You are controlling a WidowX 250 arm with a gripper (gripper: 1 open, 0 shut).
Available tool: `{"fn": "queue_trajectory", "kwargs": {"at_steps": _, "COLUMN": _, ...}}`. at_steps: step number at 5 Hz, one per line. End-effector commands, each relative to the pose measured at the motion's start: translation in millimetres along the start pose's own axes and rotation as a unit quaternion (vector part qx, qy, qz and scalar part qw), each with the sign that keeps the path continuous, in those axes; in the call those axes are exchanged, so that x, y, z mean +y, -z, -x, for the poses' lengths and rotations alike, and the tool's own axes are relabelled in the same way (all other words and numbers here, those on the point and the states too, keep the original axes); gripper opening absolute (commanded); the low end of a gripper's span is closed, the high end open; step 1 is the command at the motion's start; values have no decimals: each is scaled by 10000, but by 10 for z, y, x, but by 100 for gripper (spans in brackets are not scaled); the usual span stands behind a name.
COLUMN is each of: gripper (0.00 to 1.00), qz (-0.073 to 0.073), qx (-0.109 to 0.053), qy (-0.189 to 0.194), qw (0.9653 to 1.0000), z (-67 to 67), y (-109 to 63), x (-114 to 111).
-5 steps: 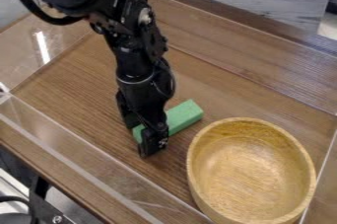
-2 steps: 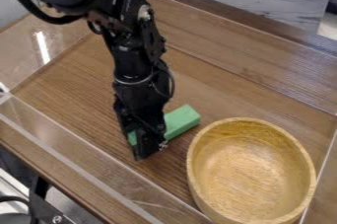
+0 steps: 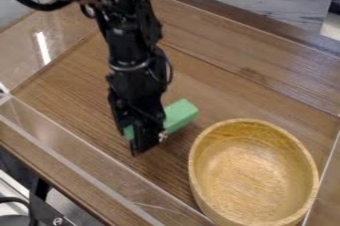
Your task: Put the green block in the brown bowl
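The green block (image 3: 177, 116) is a small bright green bar, and my gripper (image 3: 143, 137) is shut on its near end, pointing straight down. The block hangs a little above the wooden table, its far end sticking out to the right of the black fingers. To the right stands the brown bowl (image 3: 253, 173), round, light wood with a thick rim, nothing inside it. The block's free end is a short way left of the bowl's rim.
The brown wooden table (image 3: 253, 71) stretches back and right. A clear plastic edge (image 3: 54, 135) runs along the front left. Black cables and the arm's upper links fill the top left.
The gripper has shut on the green block, lifted it slightly off the table and shifted a little to the left. The bowl has not moved.
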State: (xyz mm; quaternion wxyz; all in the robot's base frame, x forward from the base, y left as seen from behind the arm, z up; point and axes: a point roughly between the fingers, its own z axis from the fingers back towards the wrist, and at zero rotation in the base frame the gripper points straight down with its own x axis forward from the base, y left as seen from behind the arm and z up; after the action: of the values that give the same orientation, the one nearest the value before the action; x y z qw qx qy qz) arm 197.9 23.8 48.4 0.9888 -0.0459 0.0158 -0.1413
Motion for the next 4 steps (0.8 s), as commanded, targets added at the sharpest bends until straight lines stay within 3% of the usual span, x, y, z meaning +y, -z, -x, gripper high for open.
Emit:
{"fn": "queue_trajectory", "kwargs": {"at_steps": 1, "gripper": 0, "qz": -83, "qx": -295, "qy": -148, "qw": 9994, "z": -97, "y": -248, "x": 46}}
{"fn": "queue_trajectory", "kwargs": {"at_steps": 4, "gripper": 0, "qz": -10, "qx": -408, "qy": -428, "qw": 9983, "z": -176, "y": -272, "x": 61}}
